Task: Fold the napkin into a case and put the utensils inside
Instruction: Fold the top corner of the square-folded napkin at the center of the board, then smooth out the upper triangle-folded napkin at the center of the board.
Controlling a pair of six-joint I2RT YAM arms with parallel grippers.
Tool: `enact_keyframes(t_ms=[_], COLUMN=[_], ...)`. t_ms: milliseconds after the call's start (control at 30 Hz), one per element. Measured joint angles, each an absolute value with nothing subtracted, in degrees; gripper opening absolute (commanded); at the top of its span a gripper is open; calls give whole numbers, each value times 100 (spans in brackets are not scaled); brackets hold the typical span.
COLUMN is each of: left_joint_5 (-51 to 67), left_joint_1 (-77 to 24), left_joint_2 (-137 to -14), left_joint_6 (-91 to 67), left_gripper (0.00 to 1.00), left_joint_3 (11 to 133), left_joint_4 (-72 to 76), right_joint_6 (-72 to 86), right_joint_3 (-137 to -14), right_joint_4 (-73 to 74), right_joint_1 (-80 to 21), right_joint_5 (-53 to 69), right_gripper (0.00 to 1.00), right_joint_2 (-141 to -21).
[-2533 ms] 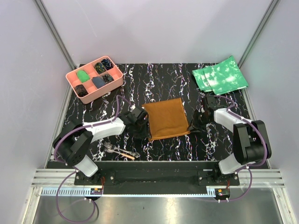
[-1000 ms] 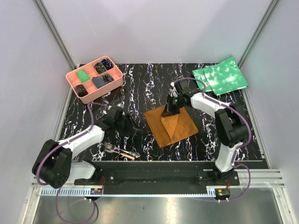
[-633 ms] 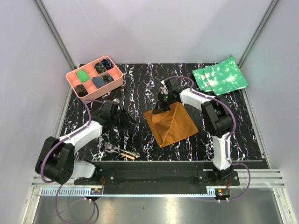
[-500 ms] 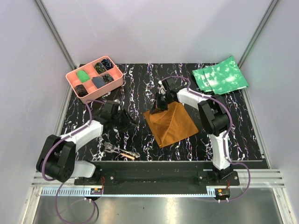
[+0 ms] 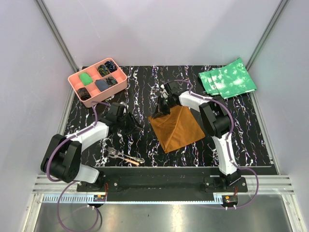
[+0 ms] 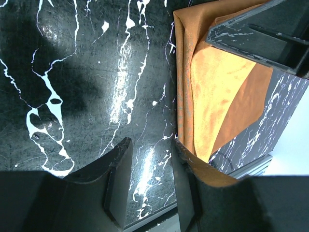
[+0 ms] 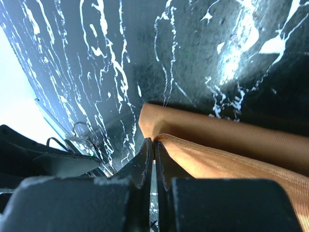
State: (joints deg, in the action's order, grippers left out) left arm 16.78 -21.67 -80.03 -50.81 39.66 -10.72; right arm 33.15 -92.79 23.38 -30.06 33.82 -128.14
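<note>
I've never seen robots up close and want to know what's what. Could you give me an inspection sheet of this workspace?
Surface: black white-veined tabletop.
Job's things: napkin at centre, partly folded, not yet a case; fork and orange-ended utensil lie on the tabletop near the left arm.
Clutter: pink tray with filled compartments, far left; green cloths, far right.
Hands: right hand shut on a napkin edge; left hand open, empty, beside the napkin.
Cables: purple cables along both arms.
Surroundings: pale walls, metal rails, a shiny floor strip at the front.
</note>
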Motion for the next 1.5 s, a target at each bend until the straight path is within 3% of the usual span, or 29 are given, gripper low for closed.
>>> enact_keyframes(t_ms=[233, 367, 500, 667, 700, 767, 800, 867, 1133, 1333, 1500], left_joint_5=[1697, 1767, 1844, 1914, 1927, 1959, 1964, 2021, 1920, 1868, 2010], left_joint_1=[-2167, -2167, -2176, -2421, -2539, -2703, -2762, -2871, -2880, -3118, -3601], left_joint_2=[-8044, -8165, -8464, -9019, -9223, -9666, -9736, -10110, -10971, -10840, -10368], left_joint_6=[-5052, -4982, -4930, -4842, -4825, -4814, -4816, -4814, -4606, -4320, -4305], left_gripper=[41, 40, 42, 37, 34, 31, 30, 26, 22, 21, 15], left_joint_3=[4005, 4119, 4523, 5417, 5708, 6193, 6252, 6539, 7037, 6997, 6705], left_joint_4=[-1070, -1068, -1074, -1059, -1063, -993, -974, -967, -1435, -1487, -1334], right_joint_6=[3350, 3350, 3354, 3295, 3234, 3109, 3048, 2908, 2499, 2436, 2443], right_joint_3=[-9343, -9415, -9445, -8823, -8635, -8451, -8407, -8372, -8414, -8514, -8676], right_joint_4=[2338, 2342, 2346, 2340, 2314, 2316, 2294, 2204, 2213, 2220, 2156], right_joint_1=[-3006, -3006, -2971, -2563, -2331, -1885, -1640, -1192, -810, -792, -757], right_joint_5=[3404, 3415, 3461, 3524, 3535, 3551, 3573, 3564, 3706, 3870, 4003], right_gripper=[28, 46, 52, 49, 41, 36, 27, 22, 15, 13, 12], right_joint_2=[-12967, -12967, -12835, -11865, -11563, -11192, -11072, -11008, -11935, -12414, -12527])
